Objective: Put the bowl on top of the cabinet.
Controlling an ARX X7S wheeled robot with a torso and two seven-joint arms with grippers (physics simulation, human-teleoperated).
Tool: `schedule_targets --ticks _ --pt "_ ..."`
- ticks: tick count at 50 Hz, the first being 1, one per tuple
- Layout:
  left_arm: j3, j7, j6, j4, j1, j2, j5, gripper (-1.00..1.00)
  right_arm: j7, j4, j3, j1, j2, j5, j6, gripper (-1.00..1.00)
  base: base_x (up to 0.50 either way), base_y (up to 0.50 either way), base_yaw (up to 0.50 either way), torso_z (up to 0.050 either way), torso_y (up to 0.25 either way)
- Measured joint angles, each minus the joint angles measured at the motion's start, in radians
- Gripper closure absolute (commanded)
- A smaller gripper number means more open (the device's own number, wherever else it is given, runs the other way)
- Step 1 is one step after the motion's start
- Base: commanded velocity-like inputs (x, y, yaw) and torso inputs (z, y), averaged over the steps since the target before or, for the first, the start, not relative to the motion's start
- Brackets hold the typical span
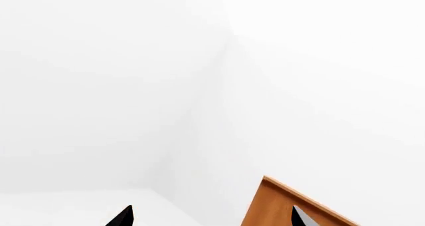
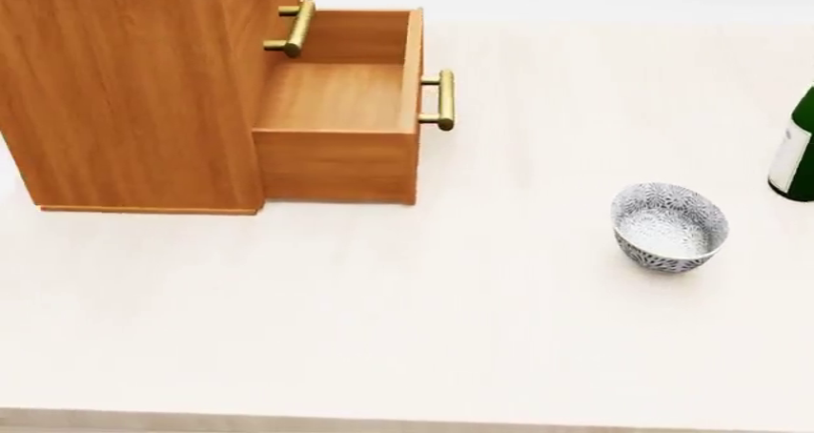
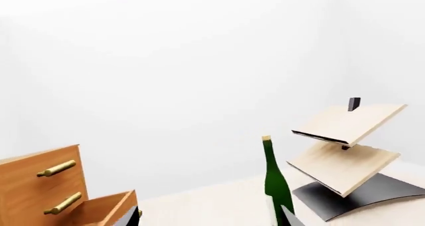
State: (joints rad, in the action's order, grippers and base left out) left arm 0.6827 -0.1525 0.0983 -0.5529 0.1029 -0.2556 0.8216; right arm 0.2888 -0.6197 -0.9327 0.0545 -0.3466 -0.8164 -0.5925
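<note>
The head view looks down on a pale counter [image 2: 381, 338] and shows neither arm. The bowl [image 2: 669, 227] stands upright near the counter's right edge, well apart from the cabinet [image 2: 128, 90], which sits at the far left corner. The cabinet's lowest drawer [image 2: 341, 109] is pulled out toward the right, showing its bare inside and a brass handle [image 2: 439, 99] on its front; a second handle [image 2: 295, 28] shows on the drawer above. A green bottle [image 2: 795, 152] is cut off by the right edge, beyond the bowl.

Only the right wrist view shows the bottle's neck, upright, and a pale slanted wooden rack [image 3: 345, 146] on a dark curved base behind it. It also catches the cabinet [image 3: 40, 186] with two handles and the open drawer. The bowl is not in this view. The right gripper [image 3: 211, 218] shows just two dark fingertips, spread apart with nothing between them.

The left wrist view faces blank white walls and one corner of the cabinet [image 1: 279, 206]. The left gripper [image 1: 209, 218] has its tips spread wide, holding nothing.
</note>
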Motion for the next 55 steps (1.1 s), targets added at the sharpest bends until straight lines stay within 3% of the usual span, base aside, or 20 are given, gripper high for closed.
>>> schedule_targets --ticks 30,47,55 --pt "-0.009 -0.002 -0.003 -0.004 0.010 -0.007 0.009 -1.00 -0.002 0.008 0.036 0.006 0.002 0.025 0.010 -1.00 0.00 0.47 0.00 0.000 0.000" --pt "-0.013 0.002 -0.008 0.004 0.011 -0.012 0.013 -1.00 -0.028 0.019 0.050 -0.004 -0.006 0.035 -0.001 -1.00 0.00 0.00 0.00 0.000 0.000" --pt "-0.015 0.003 -0.011 0.006 0.013 -0.013 0.014 -1.00 -0.031 0.023 0.045 -0.003 -0.009 0.018 -0.010 -1.00 0.43 0.00 0.00 0.000 0.000"
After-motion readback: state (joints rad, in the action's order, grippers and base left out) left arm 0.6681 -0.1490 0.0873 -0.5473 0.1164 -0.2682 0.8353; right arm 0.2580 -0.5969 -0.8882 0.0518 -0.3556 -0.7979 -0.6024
